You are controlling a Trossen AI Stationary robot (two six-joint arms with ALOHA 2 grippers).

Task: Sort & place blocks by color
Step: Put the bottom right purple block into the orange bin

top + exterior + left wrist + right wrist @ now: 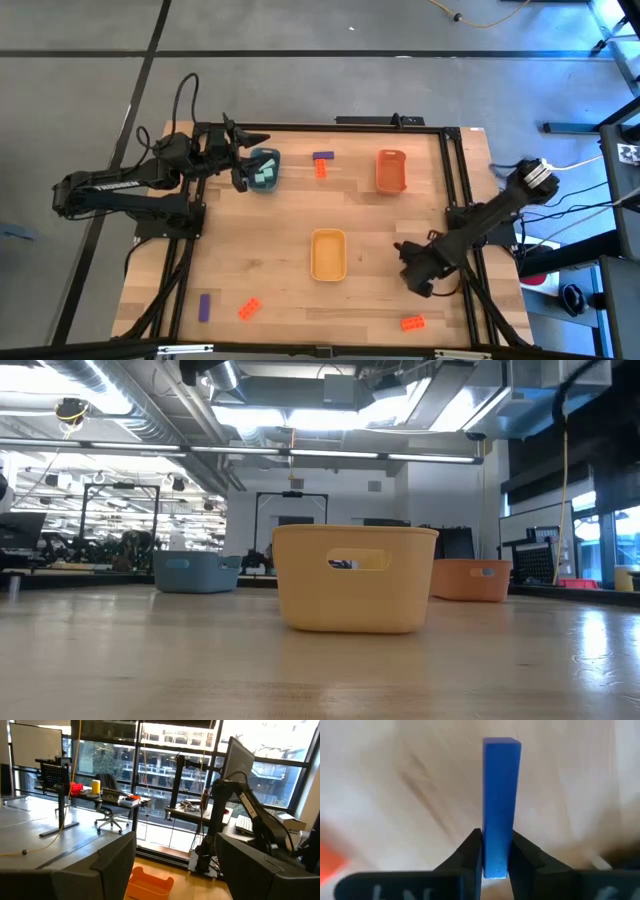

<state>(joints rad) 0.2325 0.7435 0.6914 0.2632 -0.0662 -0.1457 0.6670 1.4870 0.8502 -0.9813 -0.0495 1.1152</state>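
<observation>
My right gripper (404, 252) hangs over the table's right side, near the yellow tray, and is shut on a purple block (501, 800); the gripper hides that block from above. My left gripper (242, 160) is open beside the blue tray (273, 155), in which mint-green blocks (265, 177) lie. A purple block (323, 157) and an orange-red block (320, 170) lie flat at the far middle. Another purple block (204, 307) and two orange-red blocks (250, 309) (412, 323) lie near the near edge. My right gripper pinches the purple block by one end (496, 862) between its two fingers (470, 855). The block's long side runs crosswise to the fingers and sticks out to one side of them. Whether its far end touches the table, I cannot tell.
The yellow tray (328, 272) stands mid-table, just left of my right gripper, and the orange tray (390, 186) stands at the far right. Black frame rails run along the table's left and right edges. Bare wood lies between the trays and the near edge.
</observation>
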